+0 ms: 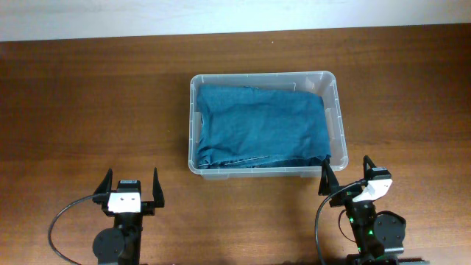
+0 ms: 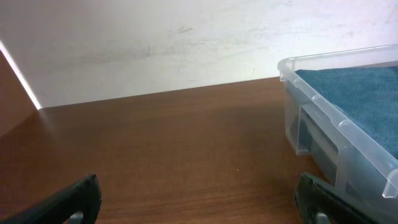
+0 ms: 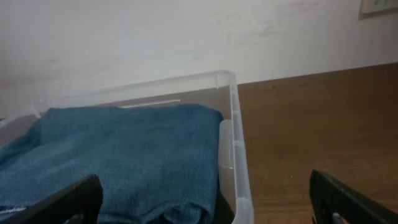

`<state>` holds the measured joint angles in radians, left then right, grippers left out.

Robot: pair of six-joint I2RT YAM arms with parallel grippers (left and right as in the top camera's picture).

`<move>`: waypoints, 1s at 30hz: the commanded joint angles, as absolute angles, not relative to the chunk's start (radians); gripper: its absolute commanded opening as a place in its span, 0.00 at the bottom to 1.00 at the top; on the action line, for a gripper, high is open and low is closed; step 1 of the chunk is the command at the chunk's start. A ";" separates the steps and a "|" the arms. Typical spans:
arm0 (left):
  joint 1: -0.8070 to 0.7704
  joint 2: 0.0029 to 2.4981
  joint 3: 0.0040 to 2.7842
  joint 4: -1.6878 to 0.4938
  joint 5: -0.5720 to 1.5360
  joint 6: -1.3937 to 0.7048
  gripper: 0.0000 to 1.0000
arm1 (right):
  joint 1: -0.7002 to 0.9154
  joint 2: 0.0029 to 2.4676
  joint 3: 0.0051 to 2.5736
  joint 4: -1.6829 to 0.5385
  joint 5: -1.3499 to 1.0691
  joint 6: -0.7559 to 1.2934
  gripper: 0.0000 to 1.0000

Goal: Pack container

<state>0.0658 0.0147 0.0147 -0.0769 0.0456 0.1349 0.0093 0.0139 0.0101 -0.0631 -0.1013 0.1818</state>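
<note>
Left tool (image 1: 132,174): black fingers spread wide with nothing between them, only bare wood; it sits at the near edge, well to the left of the tub.
Right tool (image 1: 345,163): also wide open and empty, its fingertips just beside the tub's near right corner.
Surface (image 1: 88,103): dark reddish-brown wood with a fine straight grain, smooth with a dull sheen.
Room: a pale off-white wall (image 1: 221,15) runs along the far edge of the surface and shows faint scuffs and scratches.
Container (image 1: 257,76): a clear plastic tub, rectangular with rounded corners and a rolled rim, standing flat on the surface right of centre, its long side running left to right.
Cloth (image 1: 265,125): folded blue-teal fabric with a fine weave and soft creases, lying inside the tub, covering nearly all of its floor and staying below the rim.
Cable (image 1: 55,228): a thin black loop curling out beside the left arm's base.
</note>
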 commanded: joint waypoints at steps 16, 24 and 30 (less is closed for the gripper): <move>0.062 0.006 0.009 -0.076 0.057 0.148 0.99 | 0.020 0.004 0.006 -0.073 -0.067 0.161 0.98; 0.062 0.006 0.009 -0.076 0.057 0.148 0.99 | 0.020 0.004 0.006 -0.072 -0.067 0.161 0.98; 0.062 0.006 0.009 -0.076 0.057 0.148 0.99 | 0.020 0.004 0.006 -0.072 -0.067 0.161 0.98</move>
<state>0.0658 0.0147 0.0147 -0.0769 0.0460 0.1349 0.0093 0.0128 0.0101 -0.0654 -0.0830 0.1745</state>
